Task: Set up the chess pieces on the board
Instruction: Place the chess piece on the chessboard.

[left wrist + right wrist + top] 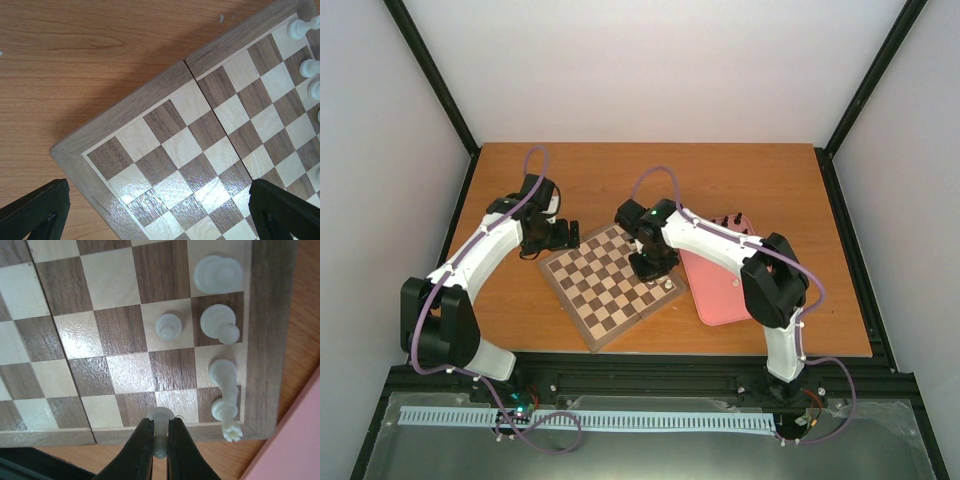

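Over the right corner of the board (610,285), the right arm (715,240) bends in from its base. Its elbow is raised above the pink tray (715,295) and its wrist is turned down toward the edge squares. The right gripper (160,426) has its two black fingers (142,445) pressed together on a small cream-white pawn (160,414). The pawn's wide base shows just past the fingertips, over the outermost row by the border. Whether its base touches the wood cannot be told.

Just beyond it, several cream-white chess pieces (220,322) stand on the corner squares. They are smooth, turned figures with round heads and flared bases, and one is tall and slender.

The left arm (480,250) stretches forward along the left side, with its wrist angled in toward the board's far-left corner. The left gripper (160,215) hangs above that corner with its jaws spread wide and nothing between them. The dark, wedge-shaped fingers (35,212) sit at the bottom edges of the wrist view.

The board lies turned at an angle on the orange-brown wood-grain tabletop (620,170), beside the tray. It is flat and square, with glossy dark-brown and light-tan squares, a rounded brown border and a seam across its middle. A few dark pieces (730,218) stand at the tray's far end.
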`<state>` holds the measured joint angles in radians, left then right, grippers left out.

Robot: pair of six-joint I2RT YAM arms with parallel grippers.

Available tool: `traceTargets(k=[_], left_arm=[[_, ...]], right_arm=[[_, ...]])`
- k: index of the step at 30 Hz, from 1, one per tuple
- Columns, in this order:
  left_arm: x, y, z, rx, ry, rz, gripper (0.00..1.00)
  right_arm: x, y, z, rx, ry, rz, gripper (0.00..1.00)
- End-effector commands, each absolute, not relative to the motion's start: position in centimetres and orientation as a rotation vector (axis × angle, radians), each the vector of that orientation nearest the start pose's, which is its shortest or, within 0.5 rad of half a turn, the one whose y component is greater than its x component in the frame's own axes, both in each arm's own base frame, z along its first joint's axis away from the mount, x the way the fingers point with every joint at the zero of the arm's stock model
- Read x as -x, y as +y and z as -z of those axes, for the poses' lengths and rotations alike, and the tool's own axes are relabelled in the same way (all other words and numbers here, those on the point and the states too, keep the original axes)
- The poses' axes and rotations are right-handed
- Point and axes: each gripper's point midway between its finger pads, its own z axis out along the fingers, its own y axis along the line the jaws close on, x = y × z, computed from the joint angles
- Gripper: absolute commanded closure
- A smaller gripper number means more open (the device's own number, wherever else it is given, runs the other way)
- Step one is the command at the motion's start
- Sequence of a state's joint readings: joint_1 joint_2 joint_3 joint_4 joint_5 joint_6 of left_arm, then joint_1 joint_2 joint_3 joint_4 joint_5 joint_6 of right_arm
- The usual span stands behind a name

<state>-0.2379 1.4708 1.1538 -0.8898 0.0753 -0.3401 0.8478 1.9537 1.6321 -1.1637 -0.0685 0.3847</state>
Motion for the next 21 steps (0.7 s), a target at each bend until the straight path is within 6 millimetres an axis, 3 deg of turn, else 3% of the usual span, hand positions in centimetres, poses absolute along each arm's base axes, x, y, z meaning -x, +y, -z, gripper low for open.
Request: traceTargets(k=[1,21], left_arm=[[-32.2,-9.3,-13.7,0.096,2.777,0.254,0.00],[-32.3,-9.4,-13.4,0.096,2.784,0.254,0.00]], right_arm=[[-24.6,30.8,-8.0,0.773,3.031,-0.182,0.97],[-26.0,30.5,-5.9,0.758,3.035,-0.050,0.95]])
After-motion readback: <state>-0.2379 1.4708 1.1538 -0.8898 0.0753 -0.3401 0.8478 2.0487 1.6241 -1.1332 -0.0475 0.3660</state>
